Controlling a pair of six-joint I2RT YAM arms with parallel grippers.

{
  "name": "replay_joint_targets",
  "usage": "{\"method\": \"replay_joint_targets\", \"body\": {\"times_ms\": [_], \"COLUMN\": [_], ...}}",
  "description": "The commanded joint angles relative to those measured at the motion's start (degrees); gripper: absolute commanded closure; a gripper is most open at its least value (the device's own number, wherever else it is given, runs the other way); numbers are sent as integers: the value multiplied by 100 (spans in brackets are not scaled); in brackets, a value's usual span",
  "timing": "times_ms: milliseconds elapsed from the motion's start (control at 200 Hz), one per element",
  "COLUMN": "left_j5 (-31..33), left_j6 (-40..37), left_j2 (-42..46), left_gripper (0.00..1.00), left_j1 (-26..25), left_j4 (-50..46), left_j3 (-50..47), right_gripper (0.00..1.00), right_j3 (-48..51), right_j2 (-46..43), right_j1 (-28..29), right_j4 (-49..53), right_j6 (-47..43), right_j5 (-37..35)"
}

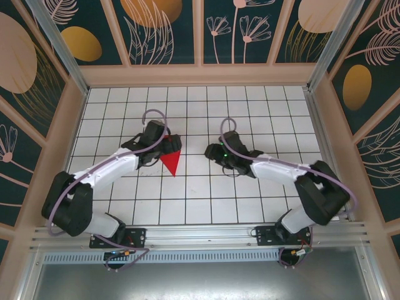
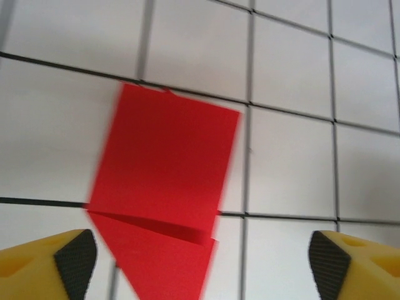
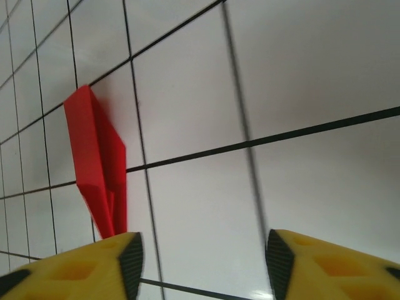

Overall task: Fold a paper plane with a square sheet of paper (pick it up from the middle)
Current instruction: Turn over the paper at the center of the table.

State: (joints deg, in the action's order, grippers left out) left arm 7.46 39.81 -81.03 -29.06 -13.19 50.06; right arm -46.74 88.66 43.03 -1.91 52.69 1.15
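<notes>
– Paper plane (image 1: 172,162) first: which way does it lie from each tool?
– It lies on the counter (image 1: 200,206), with its wide end just at the left tool (image 1: 167,145) and its point reaching toward the near edge. The long axis runs roughly far to near, slightly tilted. The right tool (image 1: 211,151) stands off to its right, apart from it, with bare grid between.
– So the left arm is nearer?
– Clearly. In the left wrist view the red paper runs in between the yellow fingers, whose black textured pads (image 2: 76,262) stand wide on either side and touch nothing. That tool is spread and holds nothing.
– And the right one?
– Its jaws stand apart too, with only white counter between them. In its view the plane lies ahead and to the left, a raised ridge showing.
– Material?
– Thin, matt, bright red paper with crisp creases. One flap overlaps near the left tool and casts a thin shadow. I judge that it is light and will slide on the smooth gridded counter, so a grip should come across the long axis.
</notes>
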Motion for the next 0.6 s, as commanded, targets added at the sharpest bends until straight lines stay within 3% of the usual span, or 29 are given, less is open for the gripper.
{"method": "replay_joint_targets", "body": {"times_ms": [0,265,595], "left_j5": [471,808,783], "left_j6": [150,591,722], "left_j2": [365,1158,1556], "left_gripper": [4,2,1], "left_j1": [196,762,1007], "left_j4": [31,75,1], "left_j3": [-246,-939,-1148], "right_gripper": [53,71,73], "right_j3": [-792,-2471,-3434], "right_j2": [663,2351,3349], "right_j1": [525,1134,1180], "right_j4": [-396,-194,674], "right_j6": [102,-21,-193], "right_j5": [-118,325,578]}}
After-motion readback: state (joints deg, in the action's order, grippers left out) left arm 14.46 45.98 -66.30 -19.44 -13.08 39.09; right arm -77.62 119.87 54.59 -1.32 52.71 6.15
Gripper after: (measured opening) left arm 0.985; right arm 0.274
